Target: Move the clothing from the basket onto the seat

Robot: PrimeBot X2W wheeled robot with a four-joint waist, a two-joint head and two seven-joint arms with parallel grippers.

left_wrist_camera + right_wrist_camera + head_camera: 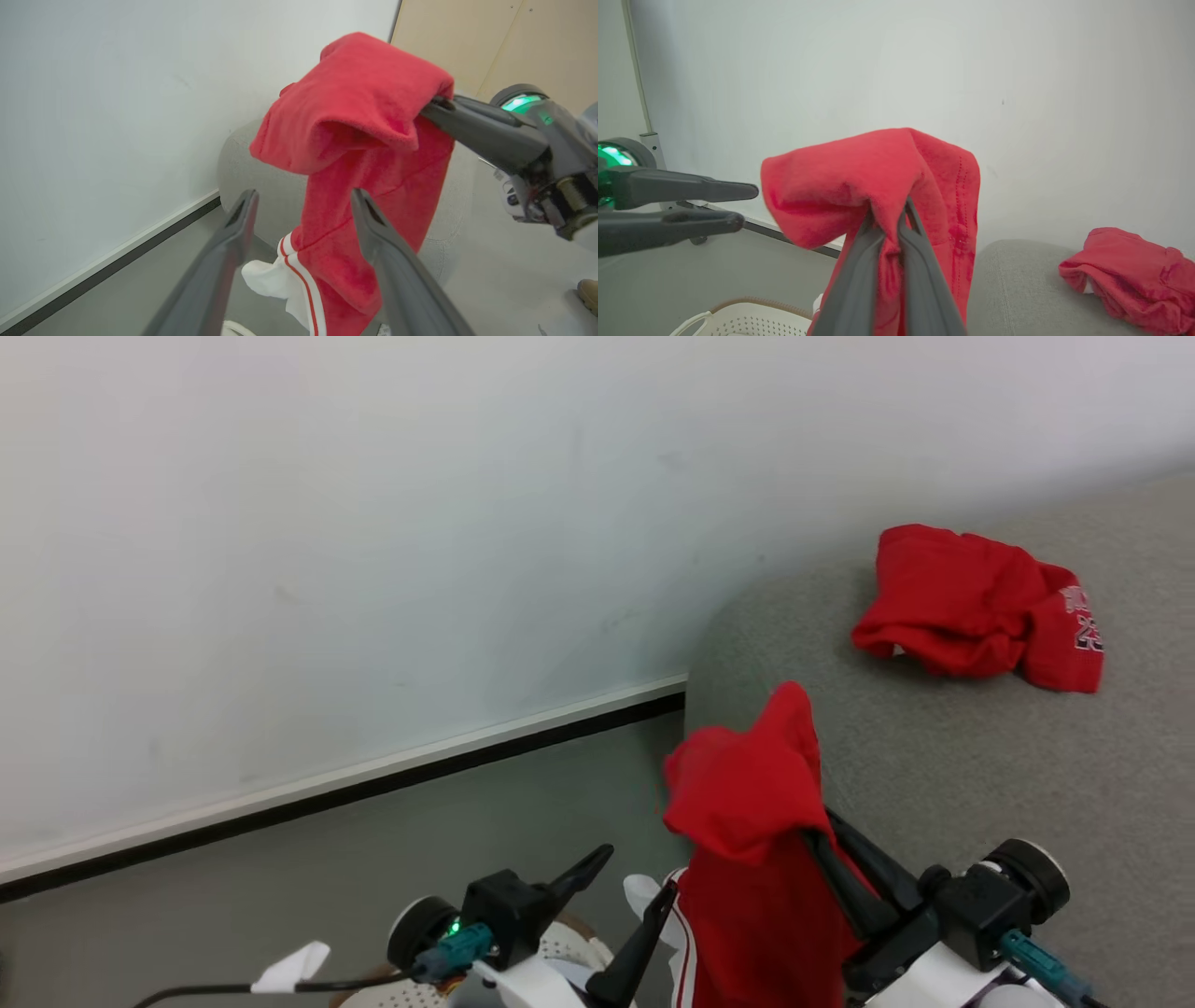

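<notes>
Right tool [822, 845] [889, 219] [439, 109]: the two dark fingers are clamped together on a pinch of the red shorts [747, 793] [355, 102] [859, 177]. The fingers slant up and toward the robot's left in the head view, and their tips are buried in the fabric.

Shorts: held in the air in front of the near corner of the grey seat [980, 765] [1017, 289] and above the basket [560, 947] [752, 319]. The long axis runs vertically. The upper part folds over the fingertips into a peak and flops toward the robot's left. The rest hangs straight down and leaves the bottom of the head view. A white side stripe runs down the hanging edge on the left side. A bit of white cloth [644, 896] [266, 280] shows beside that stripe; whether it belongs to the shorts cannot be told.

Left tool [638, 873] [303, 193] [747, 206]: fingers spread wide, gripping nothing. It points up and right toward the shorts. Its nearer fingertip sits just beside the striped edge; contact cannot be told.

Jersey [971, 607] [1134, 275]: lies crumpled on the seat, well apart from the shorts. The heap's long axis runs roughly left to right in the head view, with the lettered end at the right.

Basket: white, perforated, brown-rimmed, low beneath the left tool on the grey floor [467, 803]. A pale wall [373, 523] with a dark skirting [420, 775] stands behind.
</notes>
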